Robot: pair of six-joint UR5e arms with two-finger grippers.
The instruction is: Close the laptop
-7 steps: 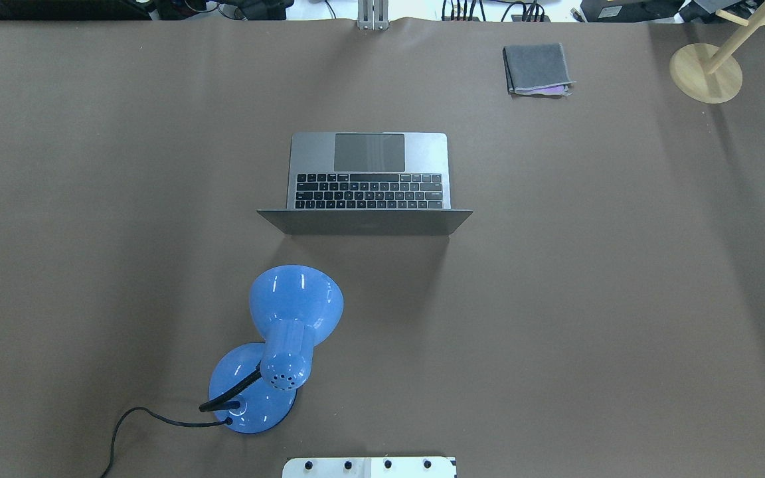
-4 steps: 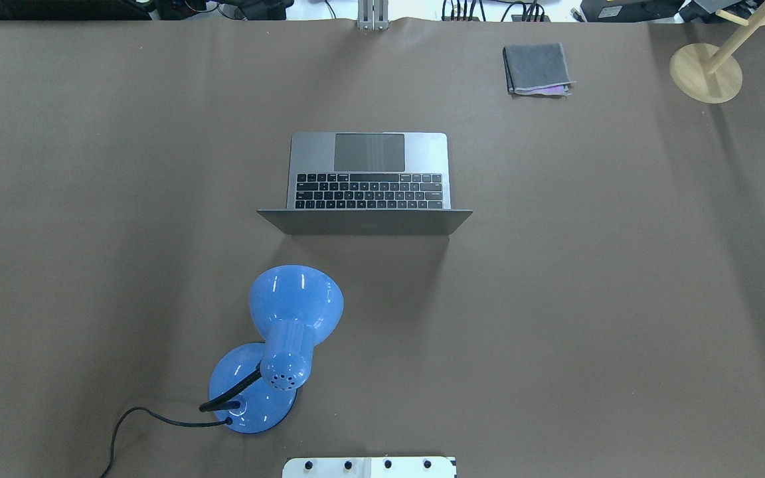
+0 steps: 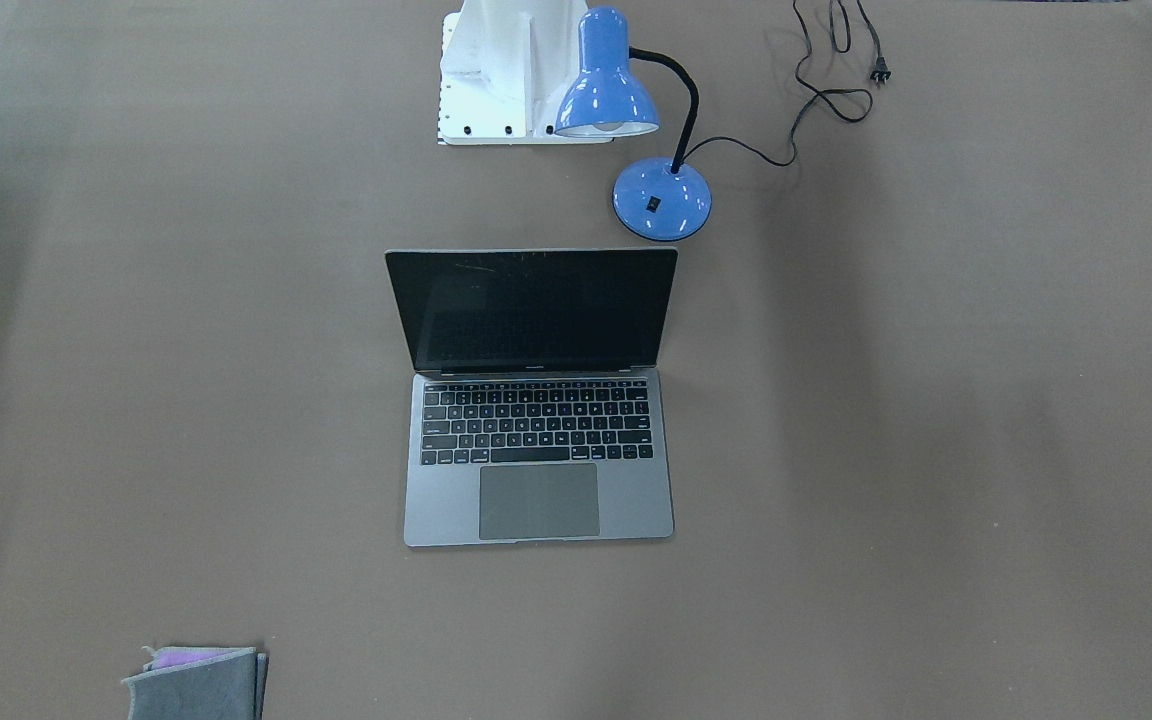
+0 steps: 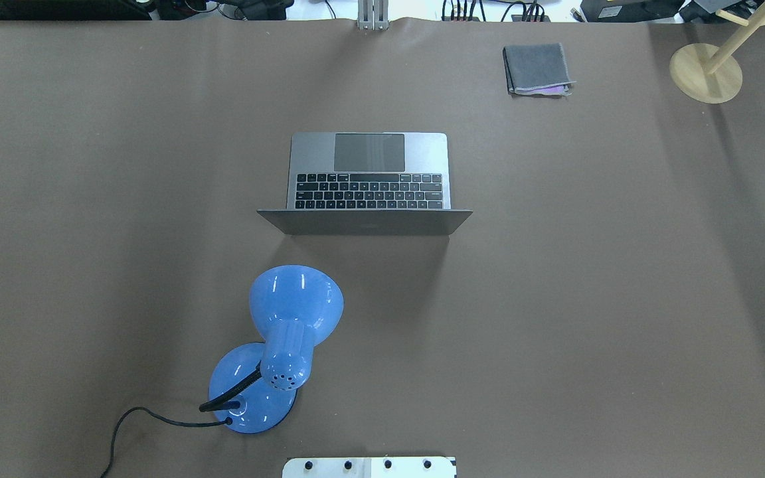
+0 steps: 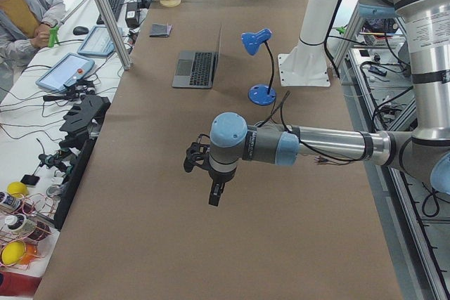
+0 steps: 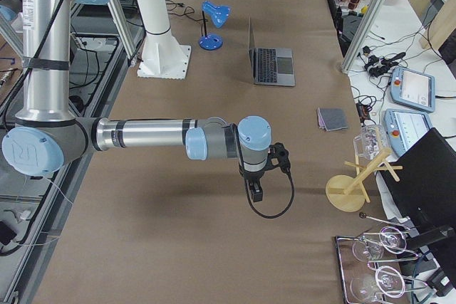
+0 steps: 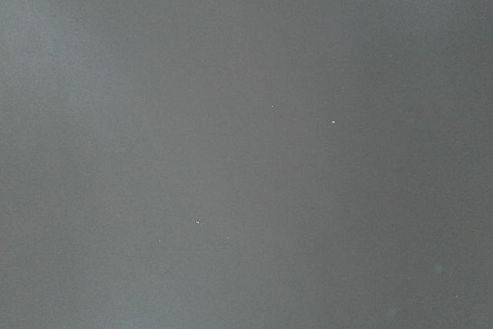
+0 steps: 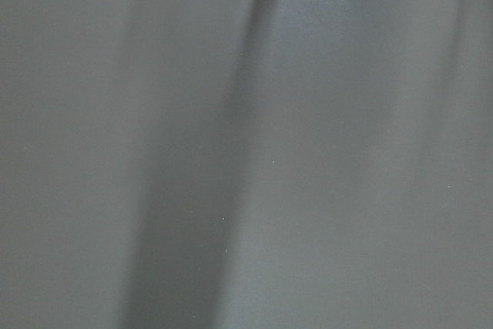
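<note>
Overhead exterior is showing the laptop [image 4: 369, 174] staying open mid-frame, nothing moving; closing is pending. Left gripper [image 5: 215, 197] and right gripper [image 6: 254, 191] are hanging far off, jaws impossible to tell.

Left arm [image 5: 323, 147]: silver tube links, dark grey joint housings, round light-blue caps at the joints.
Right arm [image 6: 142, 134]: the same silver tubes, grey housings and light-blue caps.
Elbow cap [image 6: 27, 153]: light blue, round, with a pale logo pressed into it.
Label [image 6: 28, 5]: small dark print on the silver tube.
Left gripper [image 5: 214, 197]: black and narrow, behind it a black wrist block.
Right gripper [image 6: 254, 191]: black, slim fingers.
Cable [image 6: 283, 201]: thin, black, hanging in a loop from the right wrist.
Pedestal [image 6: 153, 12]: white round column.
Base plate [image 4: 369, 467]: white, flat, with a row of dark bolts.
</note>
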